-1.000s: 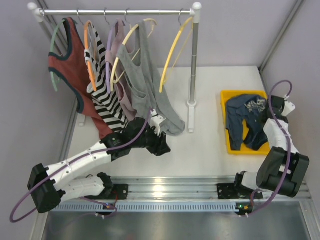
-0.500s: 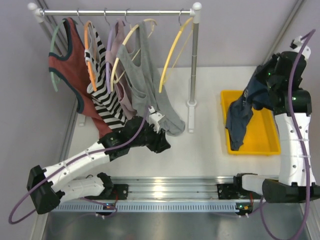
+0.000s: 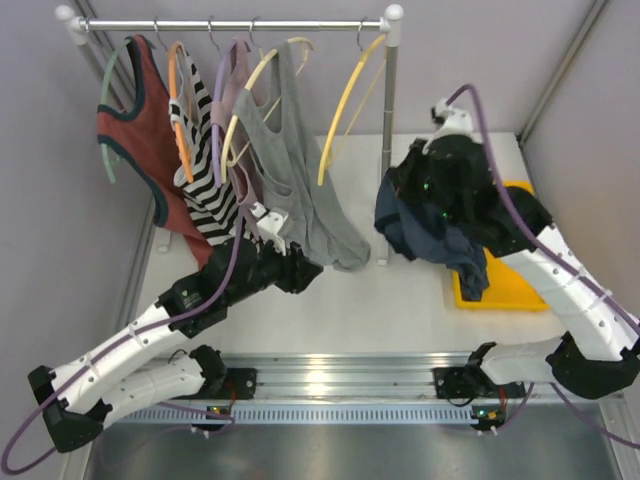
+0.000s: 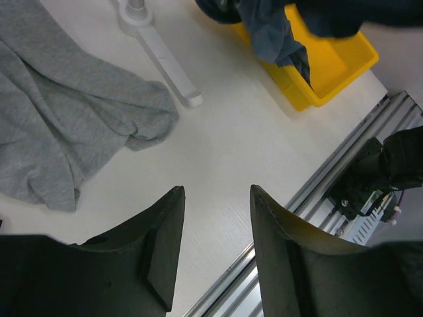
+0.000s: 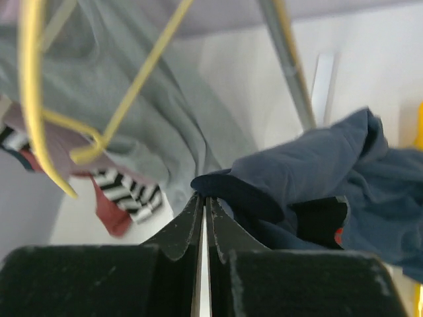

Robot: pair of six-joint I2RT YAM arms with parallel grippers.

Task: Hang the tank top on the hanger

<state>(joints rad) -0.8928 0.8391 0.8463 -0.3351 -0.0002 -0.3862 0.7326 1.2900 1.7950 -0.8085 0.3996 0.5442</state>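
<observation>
Looking down from above, the right gripper [image 5: 203, 206] shows dark above the bunched tank top [image 3: 440, 235]. The wrist camera catches its fingertips, and a dark fold covers the pinch itself. The yellow bin [image 3: 505, 292] at the table's right edge is mostly covered by cloth and arm. In the left wrist view the top edge slices off both bin and tank top, the grey tank top [image 4: 59, 132] runs off the left edge, and the left gripper [image 4: 215, 193] loses its finger roots at the bottom. The hanger [image 5: 31, 99] is a yellow blur up close, cut off at the top.
</observation>
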